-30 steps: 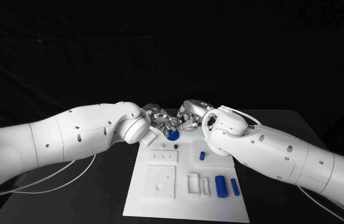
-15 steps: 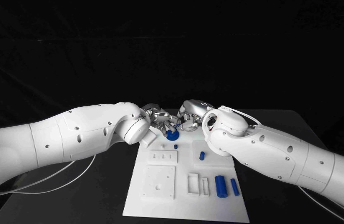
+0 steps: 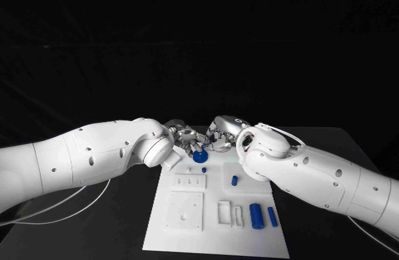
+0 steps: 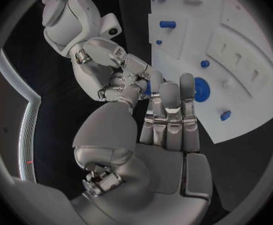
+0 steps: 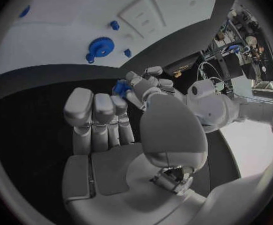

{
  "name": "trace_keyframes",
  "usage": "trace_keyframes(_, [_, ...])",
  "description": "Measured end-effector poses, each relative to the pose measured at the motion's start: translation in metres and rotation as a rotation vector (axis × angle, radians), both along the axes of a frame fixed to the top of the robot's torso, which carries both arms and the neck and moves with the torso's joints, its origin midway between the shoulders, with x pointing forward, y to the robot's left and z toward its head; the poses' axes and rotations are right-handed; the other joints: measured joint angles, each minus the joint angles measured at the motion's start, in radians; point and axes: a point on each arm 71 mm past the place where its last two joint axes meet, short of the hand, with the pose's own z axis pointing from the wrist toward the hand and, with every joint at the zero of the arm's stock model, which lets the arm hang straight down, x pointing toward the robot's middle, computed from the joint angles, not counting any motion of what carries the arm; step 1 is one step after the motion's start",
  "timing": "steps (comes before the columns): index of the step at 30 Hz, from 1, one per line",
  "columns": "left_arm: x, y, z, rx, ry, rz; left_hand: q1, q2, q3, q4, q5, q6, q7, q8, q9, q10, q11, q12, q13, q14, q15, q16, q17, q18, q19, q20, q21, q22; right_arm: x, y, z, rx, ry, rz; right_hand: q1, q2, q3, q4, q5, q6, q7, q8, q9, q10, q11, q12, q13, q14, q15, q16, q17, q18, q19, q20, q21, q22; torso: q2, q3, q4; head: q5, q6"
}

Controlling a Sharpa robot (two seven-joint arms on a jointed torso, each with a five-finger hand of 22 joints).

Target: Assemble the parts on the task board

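My two hands meet over the far end of the task board (image 3: 249,237), above the black table (image 3: 332,150). My left hand (image 3: 184,139) has its fingers (image 4: 171,110) straight and side by side, with the thumb near them, and they touch the fingertips of my right hand (image 3: 221,138). Between the fingertips I see a small blue part (image 5: 120,87); I cannot tell which hand really grips it. On the board, just below the hands, one blue gear (image 3: 199,154) lies flat. I count also two small blue pegs (image 3: 203,170), two short blue pins (image 3: 234,180) on a raised white block, and two blue cylinders, a thick one (image 3: 256,215) and a thin one (image 3: 273,217), lying side by side at the near right.
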Motion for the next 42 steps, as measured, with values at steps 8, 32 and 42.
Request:
trace_keyframes(8, [0.002,0.005,0.001,0.016,-0.020,0.014,0.000,0.000,-0.006,0.006,0.000,0.002,-0.002,-0.004,0.000,0.003,-0.007,0.076,0.019,0.003,-0.007,0.064,0.017,-0.001,0.004,-0.011,0.016,0.033,0.001,-0.018,-0.001,0.025,-0.014,-0.017,0.073,-0.022,-0.239,0.113,0.005,-0.096,0.025,-0.004,-0.004,-0.033,0.018,-0.016,-0.038,-0.006,0.012,-0.008,-0.010,0.000,-0.003,0.010,-0.024,0.000,-0.001,0.0001,0.0004,0.001,-0.001])
trace_keyframes(32, [-0.005,0.028,-0.017,0.156,0.033,0.013,-0.043,0.006,-0.009,0.036,-0.018,0.013,-0.013,-0.002,0.000,0.008,-0.017,0.222,0.081,0.012,-0.020,0.199,0.030,-0.014,0.025,-0.033,0.003,0.149,0.010,-0.157,0.009,0.165,-0.017,-0.241,0.092,-0.016,-0.219,0.099,0.086,-0.091,0.022,-0.004,-0.004,-0.042,0.014,-0.039,-0.079,-0.007,0.014,-0.034,-0.036,-0.001,0.001,0.014,-0.064,0.000,-0.007,0.0070,-0.0112,0.021,-0.047])
trace_keyframes(42, [-0.013,0.026,-0.031,0.231,0.080,-0.035,-0.066,0.030,-0.013,0.040,-0.028,0.013,-0.013,-0.003,0.000,0.007,-0.017,0.249,0.094,0.011,-0.021,0.237,0.061,-0.014,0.040,-0.032,-0.029,0.203,0.027,-0.176,0.022,0.260,-0.034,-0.296,0.091,-0.016,-0.212,0.092,0.118,-0.091,0.022,-0.004,-0.004,-0.043,0.013,-0.043,-0.087,-0.007,0.014,-0.037,-0.037,-0.002,0.001,0.014,-0.070,0.000,-0.014,0.0100,-0.0117,0.022,-0.076])
